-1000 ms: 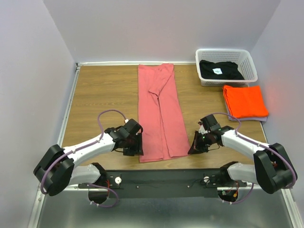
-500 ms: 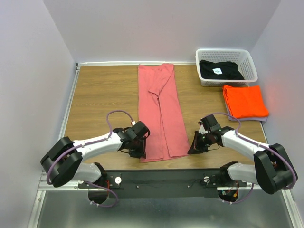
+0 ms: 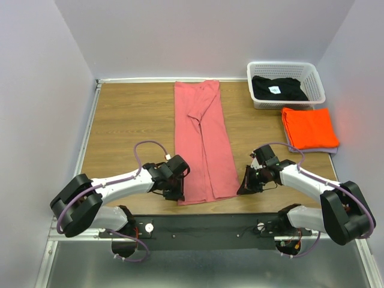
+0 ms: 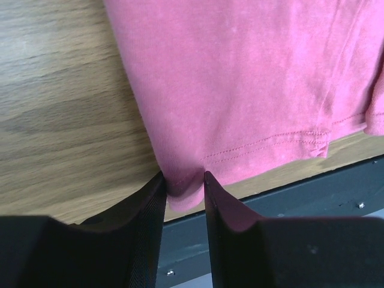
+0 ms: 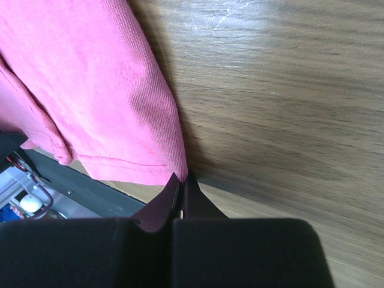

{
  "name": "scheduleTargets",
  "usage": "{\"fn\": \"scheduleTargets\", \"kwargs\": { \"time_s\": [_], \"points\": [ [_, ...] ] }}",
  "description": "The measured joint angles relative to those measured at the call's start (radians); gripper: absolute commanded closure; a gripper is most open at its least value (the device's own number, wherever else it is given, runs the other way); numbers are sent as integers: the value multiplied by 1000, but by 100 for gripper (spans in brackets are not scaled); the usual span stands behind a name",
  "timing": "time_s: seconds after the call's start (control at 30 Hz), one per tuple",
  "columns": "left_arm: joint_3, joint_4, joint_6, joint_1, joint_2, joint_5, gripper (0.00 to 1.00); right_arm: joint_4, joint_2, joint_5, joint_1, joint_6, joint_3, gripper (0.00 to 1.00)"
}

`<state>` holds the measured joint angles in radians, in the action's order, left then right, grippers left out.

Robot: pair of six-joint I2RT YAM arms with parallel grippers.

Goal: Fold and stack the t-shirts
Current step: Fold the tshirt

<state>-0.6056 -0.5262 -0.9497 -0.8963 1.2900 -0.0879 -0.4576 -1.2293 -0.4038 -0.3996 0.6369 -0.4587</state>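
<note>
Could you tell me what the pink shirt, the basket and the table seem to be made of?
The pink shirt: soft matte knit cloth, fine ribbing, stitched hem. The basket: likely white plastic, moulded lattice walls. The table: wood-grain top, faint sheen; wood or laminate, cannot tell.

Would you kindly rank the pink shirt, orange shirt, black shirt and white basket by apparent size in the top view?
1. pink shirt
2. white basket
3. orange shirt
4. black shirt, bunched inside the basket, so only its visible part counts.

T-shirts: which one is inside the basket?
The black t-shirt, in the white basket; the orange t-shirt lies folded outside it, the pink t-shirt stretched along the table.
</note>
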Motion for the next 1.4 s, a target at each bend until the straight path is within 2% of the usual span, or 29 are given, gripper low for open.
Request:
{"fn": "scheduleTargets", "kwargs": {
  "time_s": [0.1,0.13,0.2,0.23,0.3,0.53,0.7,0.8,0.9,1.13,1.23,1.4],
  "points": [
    [0,-10,-9,-2,-2,9,66,1,-1,-2,0,0,0,100],
    [0,-14,-11,-2,-2,13,74,1,-1,-2,0,0,0,100],
    [0,-22,-13,-2,-2,20,81,1,-1,-2,0,0,0,100],
    [0,-26,-15,-3,-2,23,91,1,-1,-3,0,0,0,100],
    [0,-29,-19,-3,-2,24,100,1,-1,-3,0,0,0,100],
    [0,-39,-31,-23,-9,24,100,-20,19,8,-38,13,0,100],
    [0,-73,-64,-101,-29,14,100,-99,70,31,-114,30,-6,100],
    [-7,-89,-68,-105,-70,-3,100,-153,78,53,-130,27,-45,100],
    [-36,-97,-46,-47,-90,-16,100,-196,53,103,-130,24,-132,100],
    [-189,-68,119,236,-78,-8,100,-217,-95,289,-124,-37,-450,100],
    [-245,-24,204,320,-18,-3,100,-202,-194,357,-114,-76,-593,100],
    [-345,50,333,435,135,4,100,-163,-329,412,-71,-126,-734,100]
  ]
}}
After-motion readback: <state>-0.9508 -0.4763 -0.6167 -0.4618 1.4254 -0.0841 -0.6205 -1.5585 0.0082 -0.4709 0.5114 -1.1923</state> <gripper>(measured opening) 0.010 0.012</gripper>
